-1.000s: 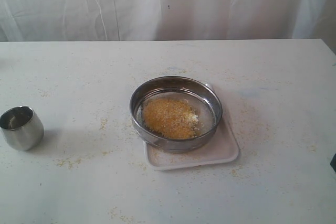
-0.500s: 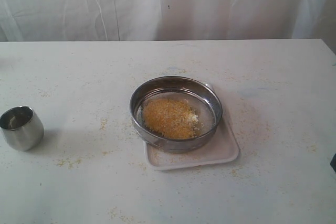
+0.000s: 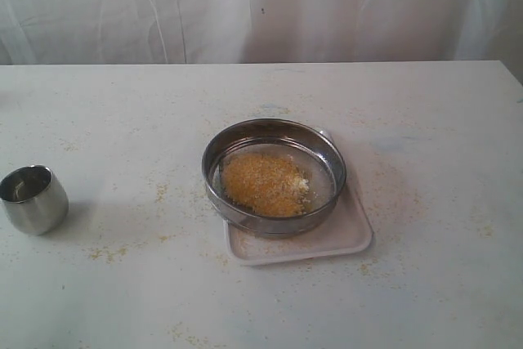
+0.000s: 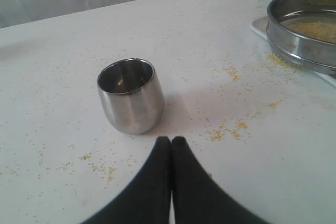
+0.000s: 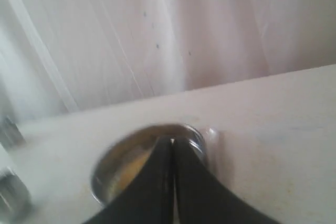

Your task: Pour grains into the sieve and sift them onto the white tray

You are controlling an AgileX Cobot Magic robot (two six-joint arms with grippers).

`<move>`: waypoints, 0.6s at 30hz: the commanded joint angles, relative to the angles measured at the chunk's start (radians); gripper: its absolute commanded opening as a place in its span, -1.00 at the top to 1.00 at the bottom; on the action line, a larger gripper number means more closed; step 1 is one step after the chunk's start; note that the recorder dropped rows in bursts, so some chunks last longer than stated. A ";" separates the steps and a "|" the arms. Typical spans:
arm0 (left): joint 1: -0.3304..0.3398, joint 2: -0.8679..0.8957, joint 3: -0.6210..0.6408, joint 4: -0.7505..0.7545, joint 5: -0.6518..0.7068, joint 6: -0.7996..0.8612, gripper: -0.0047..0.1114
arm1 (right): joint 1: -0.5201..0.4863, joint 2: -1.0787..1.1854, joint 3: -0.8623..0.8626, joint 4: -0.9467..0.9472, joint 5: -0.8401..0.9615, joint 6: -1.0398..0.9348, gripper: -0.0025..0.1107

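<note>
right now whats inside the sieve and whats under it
A pile of yellow grains lies on the mesh inside the sieve. The sieve sits on the white tray. Whether any grains lie on the tray beneath it is hidden.

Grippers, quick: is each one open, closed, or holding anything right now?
Left gripper: closed, holding nothing.
Right gripper: closed, holding nothing.

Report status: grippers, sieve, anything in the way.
Left gripper shut, empty, near steel cup. Right gripper shut, empty. Grains in sieve, sieve on white tray. No obstruction seen.
</note>
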State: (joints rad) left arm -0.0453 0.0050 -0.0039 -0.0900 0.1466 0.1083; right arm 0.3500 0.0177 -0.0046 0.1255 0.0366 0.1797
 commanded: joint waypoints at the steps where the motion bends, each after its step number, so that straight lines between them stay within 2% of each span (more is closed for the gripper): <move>1: 0.003 -0.005 0.004 -0.005 0.002 0.000 0.92 | -0.003 -0.007 0.005 0.134 -0.193 0.255 0.96; 6: 0.003 -0.005 0.004 -0.005 0.002 0.000 0.92 | -0.001 -0.007 0.005 0.140 -0.207 0.274 0.96; 9: 0.003 -0.005 0.004 -0.005 0.002 0.000 0.92 | 0.017 0.015 -0.084 0.130 0.027 0.259 0.96; 11: 0.003 -0.005 0.004 -0.005 0.002 0.000 0.92 | 0.032 0.067 -0.192 0.126 0.195 0.176 0.96; 18: 0.003 -0.005 0.004 -0.005 0.002 0.000 0.92 | 0.073 0.540 -0.651 0.147 0.676 -0.223 0.95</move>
State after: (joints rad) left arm -0.0453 0.0050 -0.0039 -0.0900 0.1466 0.1083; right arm 0.4141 0.3928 -0.5082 0.2748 0.5534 0.0989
